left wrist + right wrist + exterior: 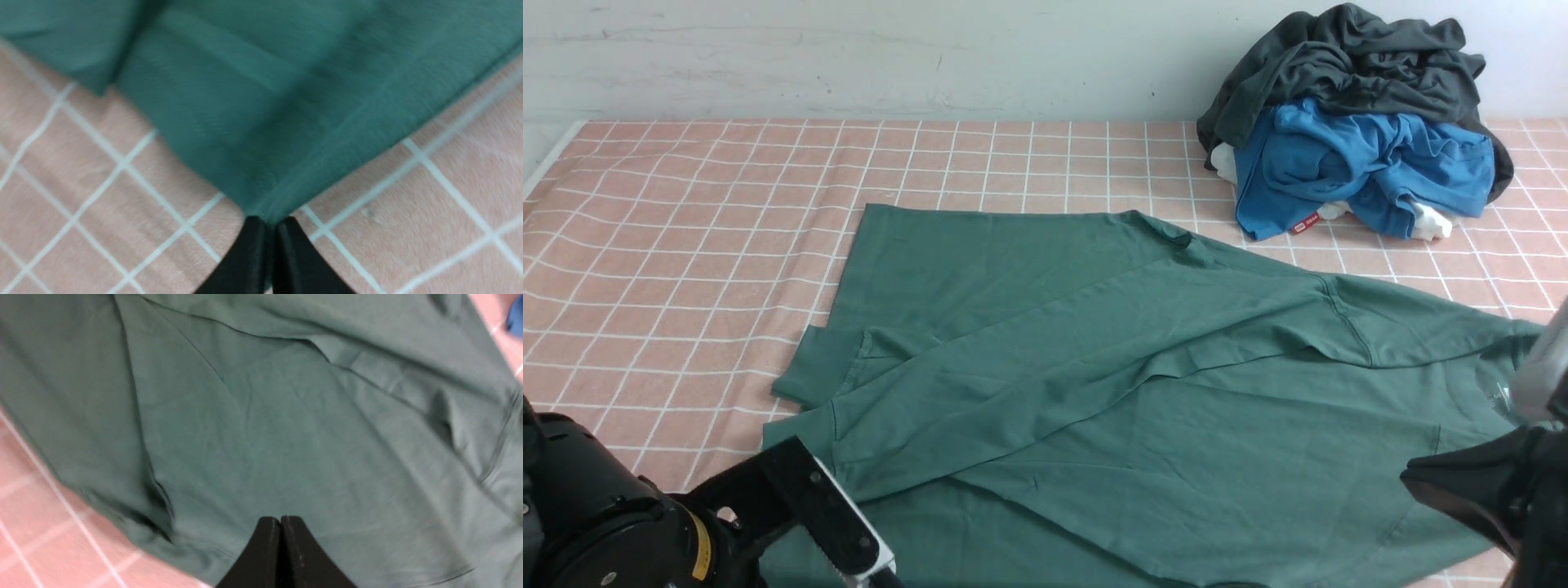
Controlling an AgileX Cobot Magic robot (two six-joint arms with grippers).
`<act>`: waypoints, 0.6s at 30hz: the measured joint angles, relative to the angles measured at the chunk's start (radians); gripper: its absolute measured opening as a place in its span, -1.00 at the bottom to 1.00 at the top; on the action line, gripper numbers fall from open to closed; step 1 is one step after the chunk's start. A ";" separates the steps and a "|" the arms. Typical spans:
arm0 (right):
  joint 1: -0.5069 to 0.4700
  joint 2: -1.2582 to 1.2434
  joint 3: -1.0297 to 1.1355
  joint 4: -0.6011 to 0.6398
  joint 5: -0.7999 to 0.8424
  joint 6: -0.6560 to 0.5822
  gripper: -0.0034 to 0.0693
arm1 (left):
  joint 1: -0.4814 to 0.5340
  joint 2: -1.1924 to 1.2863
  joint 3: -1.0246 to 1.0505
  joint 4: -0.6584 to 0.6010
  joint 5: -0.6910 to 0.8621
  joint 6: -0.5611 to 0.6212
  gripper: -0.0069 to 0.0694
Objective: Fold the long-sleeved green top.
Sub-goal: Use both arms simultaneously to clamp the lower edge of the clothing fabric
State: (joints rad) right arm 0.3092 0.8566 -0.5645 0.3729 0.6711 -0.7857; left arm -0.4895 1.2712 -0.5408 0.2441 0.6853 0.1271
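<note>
The green long-sleeved top (1094, 367) lies spread on the pink checked table cover, with a sleeve folded slantwise across its body. My left gripper (870, 563) is at the near left. In the left wrist view it (269, 222) is shut on a corner of the top (265, 102), with green cloth between the fingertips. My right gripper (1421, 482) is at the near right, over the top. In the right wrist view it (280, 520) is shut, with nothing seen between the jaws and the green cloth (265, 416) beneath it. The neck label shows by my right gripper.
A heap of clothes sits at the back right: a dark charcoal garment (1347, 73) on top of a bright blue one (1356, 163), with white cloth beneath. The pink checked cover (686, 245) runs to the table's left edge (547, 163). A pale wall stands behind.
</note>
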 joint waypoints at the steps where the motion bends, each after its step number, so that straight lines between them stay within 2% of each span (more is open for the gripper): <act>1: 0.000 0.022 0.000 -0.027 0.005 -0.062 -0.79 | 0.000 -0.009 -0.007 0.014 0.006 -0.066 -0.80; 4: 0.000 0.079 0.000 -0.109 0.031 -0.144 -0.55 | 0.000 -0.026 -0.024 0.022 0.041 -0.134 -0.80; 6: 0.000 0.164 0.000 -0.235 0.037 -0.181 -0.24 | 0.000 -0.042 -0.044 0.023 0.070 -0.156 -0.80; 8: 0.000 0.258 0.000 -0.367 0.027 -0.195 -0.04 | 0.000 -0.056 -0.050 0.023 0.076 -0.159 -0.80; 9: 0.000 0.267 0.000 -0.395 0.023 -0.195 -0.01 | 0.000 -0.058 -0.050 0.023 0.076 -0.160 -0.80; 10: 0.000 0.322 0.000 -0.480 0.006 -0.195 0.05 | 0.000 -0.067 -0.050 0.022 0.079 -0.163 -0.80; 11: 0.000 0.386 0.000 -0.570 -0.019 -0.185 0.09 | -0.001 -0.078 -0.050 0.019 0.082 -0.163 -0.80; 14: 0.000 0.503 0.000 -0.714 -0.063 -0.127 0.07 | -0.001 -0.104 -0.050 0.018 0.085 -0.165 -0.80; 18: 0.000 0.620 0.000 -0.836 -0.078 -0.046 -0.05 | -0.001 -0.135 -0.050 0.018 0.094 -0.165 -0.80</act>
State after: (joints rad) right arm 0.3092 1.4763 -0.5645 -0.4636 0.5930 -0.8315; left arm -0.4902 1.1363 -0.5906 0.2622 0.7789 -0.0383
